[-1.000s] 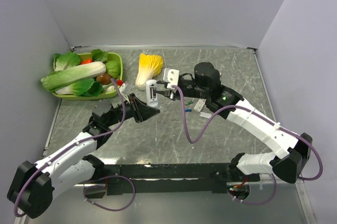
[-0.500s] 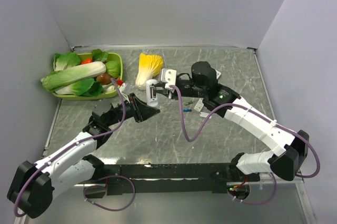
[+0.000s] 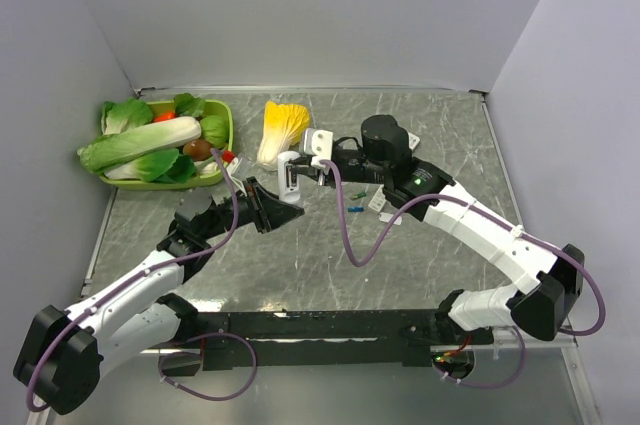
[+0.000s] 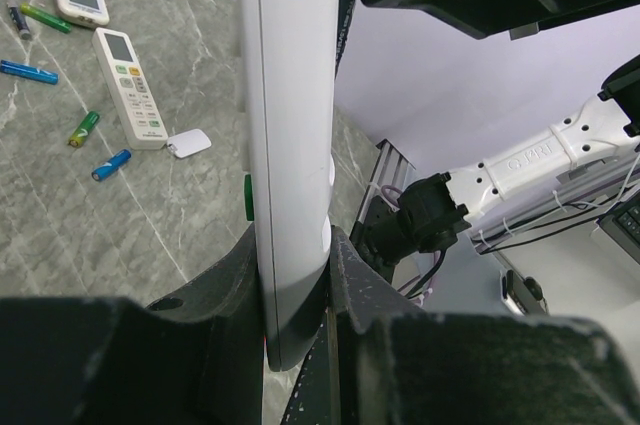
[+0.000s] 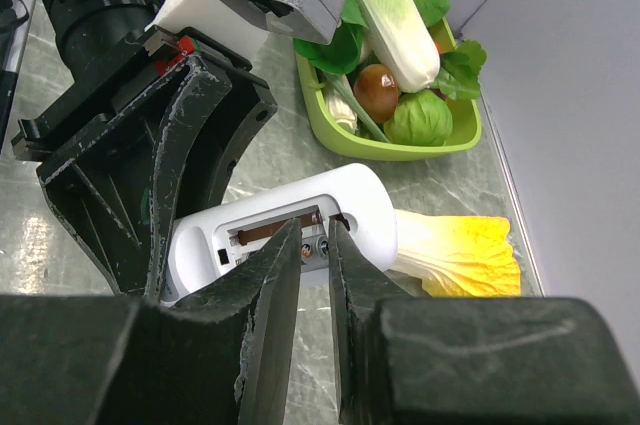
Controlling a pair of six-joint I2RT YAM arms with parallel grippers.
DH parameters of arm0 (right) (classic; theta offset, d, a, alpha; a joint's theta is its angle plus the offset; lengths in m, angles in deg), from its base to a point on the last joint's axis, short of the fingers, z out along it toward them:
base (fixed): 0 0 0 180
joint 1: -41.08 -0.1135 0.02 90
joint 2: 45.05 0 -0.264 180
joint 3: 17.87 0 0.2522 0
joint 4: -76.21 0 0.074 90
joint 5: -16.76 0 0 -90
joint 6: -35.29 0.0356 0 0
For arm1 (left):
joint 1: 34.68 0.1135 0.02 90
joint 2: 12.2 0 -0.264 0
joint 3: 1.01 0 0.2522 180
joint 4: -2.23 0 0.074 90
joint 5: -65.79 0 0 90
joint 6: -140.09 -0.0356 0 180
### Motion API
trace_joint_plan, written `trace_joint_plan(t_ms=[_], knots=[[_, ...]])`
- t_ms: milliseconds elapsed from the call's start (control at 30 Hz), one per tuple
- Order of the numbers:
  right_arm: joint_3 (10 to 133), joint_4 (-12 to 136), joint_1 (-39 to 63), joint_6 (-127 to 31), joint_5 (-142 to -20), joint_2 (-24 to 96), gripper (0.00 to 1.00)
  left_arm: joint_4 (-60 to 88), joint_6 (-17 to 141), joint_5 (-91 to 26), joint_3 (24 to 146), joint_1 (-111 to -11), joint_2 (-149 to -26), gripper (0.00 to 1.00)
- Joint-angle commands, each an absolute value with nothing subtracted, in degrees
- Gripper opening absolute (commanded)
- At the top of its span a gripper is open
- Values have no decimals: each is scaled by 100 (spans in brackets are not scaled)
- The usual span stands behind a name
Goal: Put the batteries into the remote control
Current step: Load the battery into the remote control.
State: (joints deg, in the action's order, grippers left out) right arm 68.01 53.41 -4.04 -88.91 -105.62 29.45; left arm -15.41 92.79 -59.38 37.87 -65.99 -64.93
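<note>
Right gripper (image 5: 314,233), jaws narrow, contents hidden, noses the remote's (image 5: 365,200) battery bay (image 5: 283,229); pushing off-line could twist the remote inside the left gripper's (image 4: 295,270) clamp.

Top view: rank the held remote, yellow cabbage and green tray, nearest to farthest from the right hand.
1. The held remote, directly in front of the right hand.
2. The yellow cabbage, just behind, toward the back wall.
3. The green tray, farthest, at the table's back left in view.
</note>
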Motion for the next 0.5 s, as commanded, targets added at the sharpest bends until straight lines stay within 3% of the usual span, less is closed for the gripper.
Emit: trace_joint_plan(t_ms=[0,467], knots=[[6806,5322,-401,-8917,-10619,3019,23,-1987,9227,-6033,3982,-6580,-6335,1],[5822,6155,-401,-8582,-10585,3019,20,-2769,9552,-6217,3964,-6501,-6124,1]])
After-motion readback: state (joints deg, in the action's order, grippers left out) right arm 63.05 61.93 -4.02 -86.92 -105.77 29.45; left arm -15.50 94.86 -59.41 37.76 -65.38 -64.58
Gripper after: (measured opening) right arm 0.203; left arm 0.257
